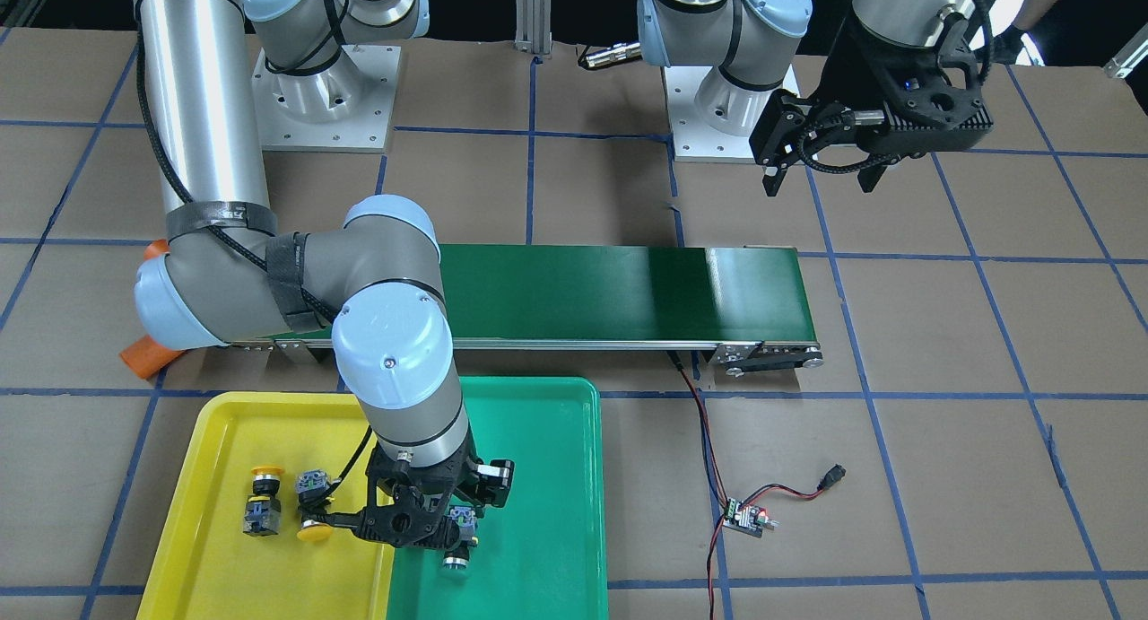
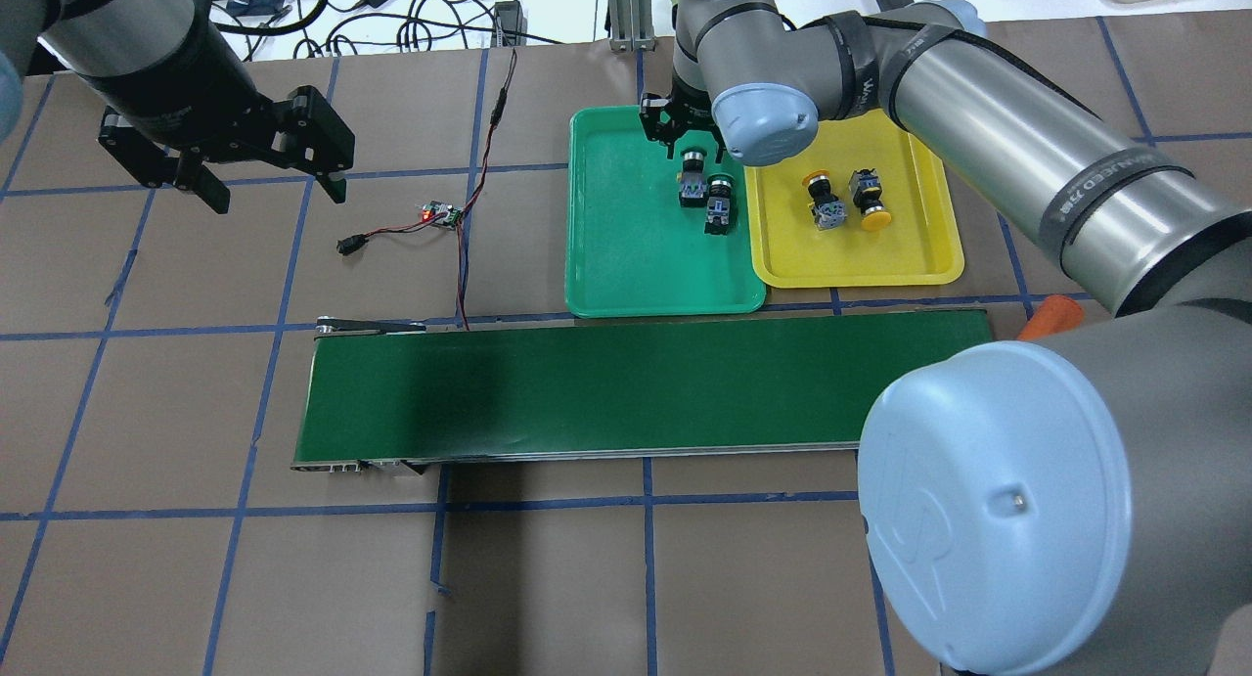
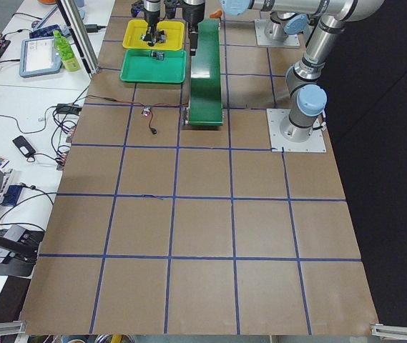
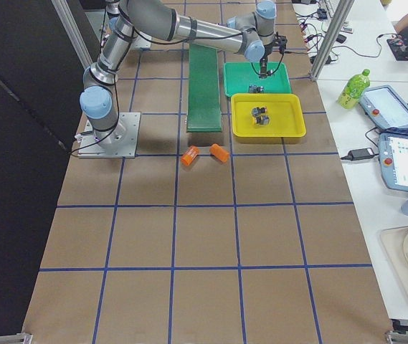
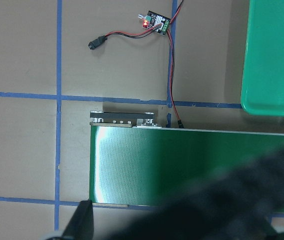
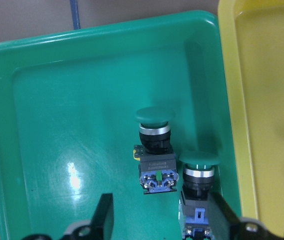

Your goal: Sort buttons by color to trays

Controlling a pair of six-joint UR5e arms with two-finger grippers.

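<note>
Two green-capped buttons lie side by side in the teal-green tray (image 2: 636, 265), one (image 6: 154, 150) further in, the other (image 6: 197, 182) close to the tray's wall beside the yellow tray. My right gripper (image 6: 160, 202) hovers just above them, open and empty, its jaws straddling the pair; it also shows in the overhead view (image 2: 690, 146). Two yellow-capped buttons (image 2: 822, 202) (image 2: 871, 202) lie in the yellow tray (image 2: 851, 265). My left gripper (image 2: 274, 189) is open and empty, raised above the bare table far from both trays.
A long dark green conveyor belt (image 2: 636, 392) runs across the table's middle, next to the trays. A small controller board (image 2: 440, 214) with red and black wires lies between my left gripper and the green tray. Two orange cylinders (image 4: 189, 155) (image 4: 220, 152) lie by the belt's end.
</note>
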